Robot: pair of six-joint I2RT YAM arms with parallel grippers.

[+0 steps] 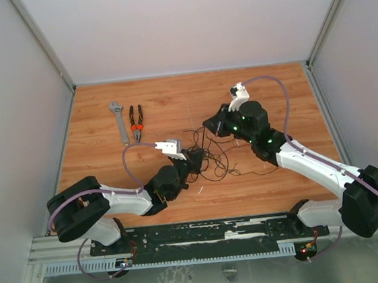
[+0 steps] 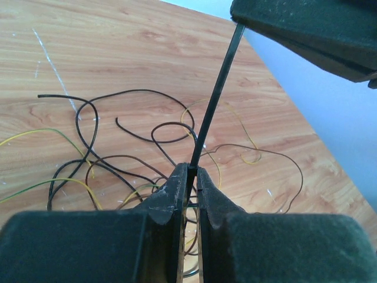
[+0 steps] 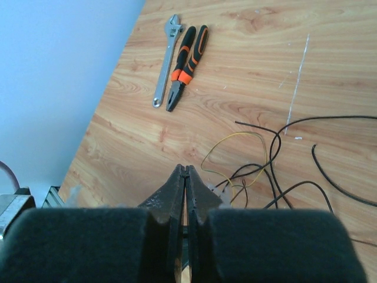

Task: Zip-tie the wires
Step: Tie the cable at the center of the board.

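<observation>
The zip tie (image 2: 215, 97) is a straight black strip spanning between my two grippers above the table. My left gripper (image 2: 192, 170) is shut on its lower end. My right gripper (image 3: 185, 170) is shut, and the tie's upper end runs into its dark body at the top right of the left wrist view. In the top view the left gripper (image 1: 195, 158) and the right gripper (image 1: 209, 125) are close together over the wires (image 1: 223, 159). The wires are a loose tangle of thin black and yellow strands on the wood, also seen in the left wrist view (image 2: 118, 156) and the right wrist view (image 3: 274, 156).
Orange-and-black pliers (image 1: 136, 123) and a silver wrench (image 1: 118, 122) lie side by side at the table's back left, also in the right wrist view: wrench, pliers. White walls enclose the wooden table (image 1: 146, 186) on three sides.
</observation>
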